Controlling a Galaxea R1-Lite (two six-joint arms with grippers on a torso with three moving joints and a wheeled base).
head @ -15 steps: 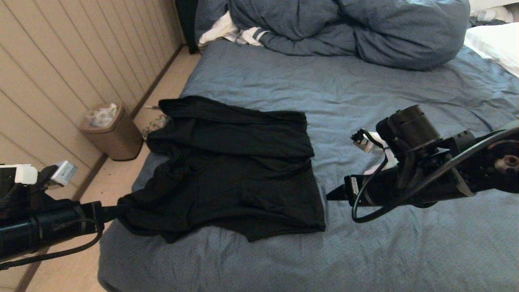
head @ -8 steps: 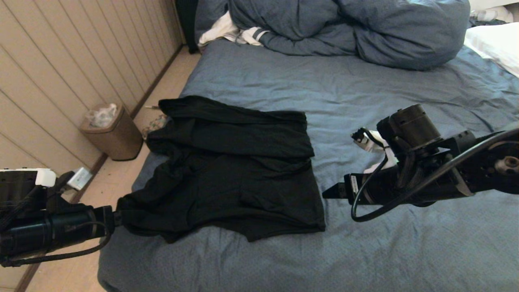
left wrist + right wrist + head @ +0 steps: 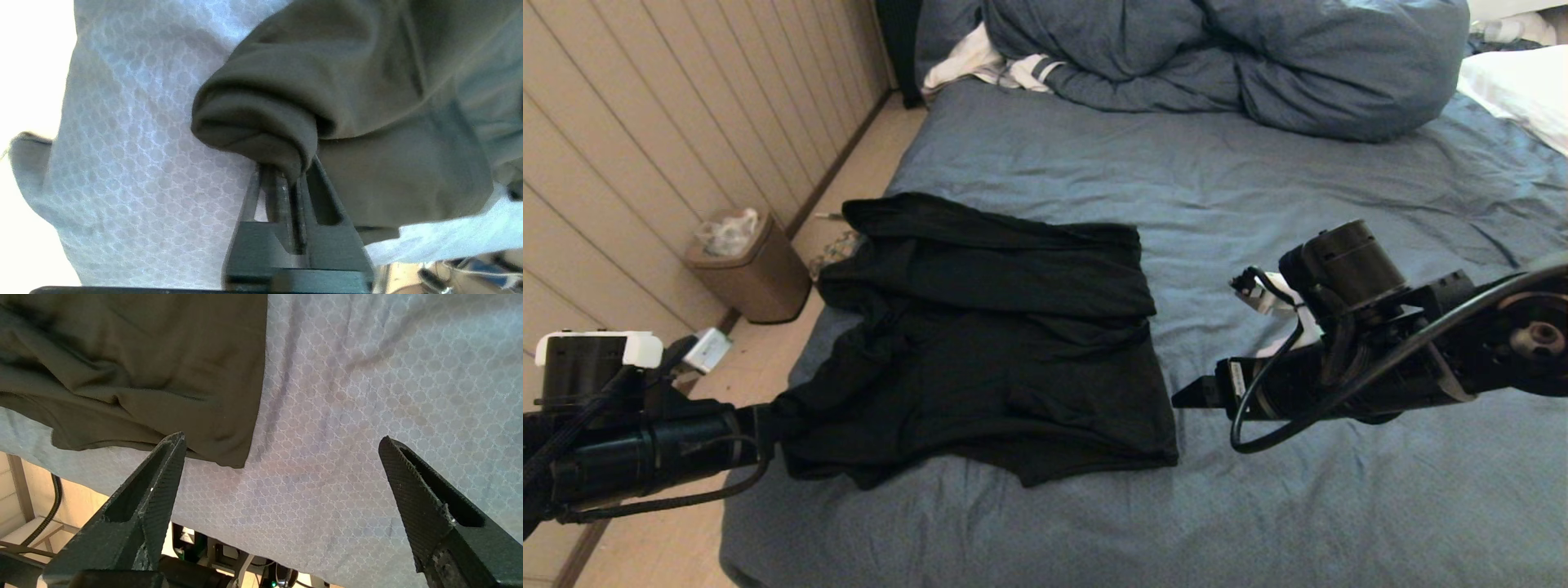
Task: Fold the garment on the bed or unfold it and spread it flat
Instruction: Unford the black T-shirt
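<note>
Two arms reach in over the bed [image 3: 1298,171] from opposite sides. The left end effector [image 3: 292,179] has its fingers pinched tight on a rolled fold of the garment [image 3: 988,343] at the shirt's near left corner, by the mattress edge – the cloth bunches just above the fingertips. The black shirt lies rumpled, partly folded over itself, on the left half of the blue-grey sheet, plain side up. The right end effector [image 3: 282,477] hovers above bare sheet just beside the shirt's near right corner, fingers spread wide, holding nothing – a bunched duvet [image 3: 1225,57] sits at the far end
</note>
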